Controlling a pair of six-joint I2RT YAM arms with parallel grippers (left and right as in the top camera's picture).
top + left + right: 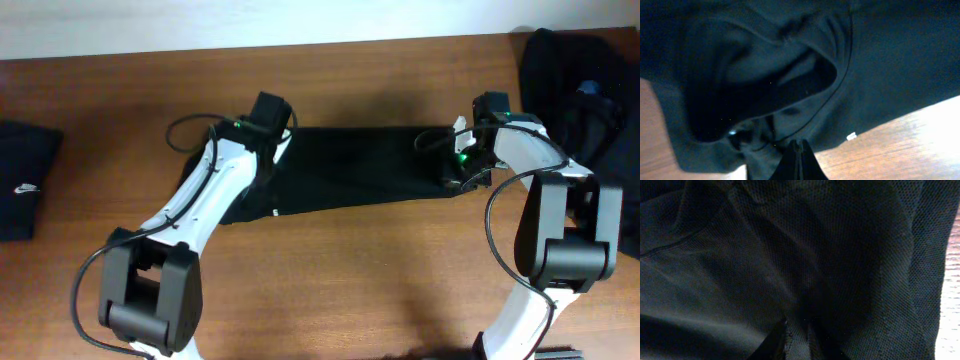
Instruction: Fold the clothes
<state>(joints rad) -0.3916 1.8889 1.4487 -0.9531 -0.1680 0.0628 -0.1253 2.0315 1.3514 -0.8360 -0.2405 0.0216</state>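
One of the clothes, a black garment (350,165), lies across the middle of the table as a long folded strip. In the left wrist view this garment (880,65) shows its collar opening and a small white tag (851,135) near the hem. My left gripper (272,135) hovers over the strip's left end; its jaws (800,147) are pressed together, tips at the fabric's edge, with nothing seen between them. At the strip's right end, my right gripper (448,172) is shut on a fold of the cloth (790,255), which runs up between the jaws (799,330).
A folded black garment with a small white logo (25,185) lies at the table's left edge. A loose heap of black clothes (585,75) sits at the back right corner. Bare wooden table (350,270) shows in front of the strip.
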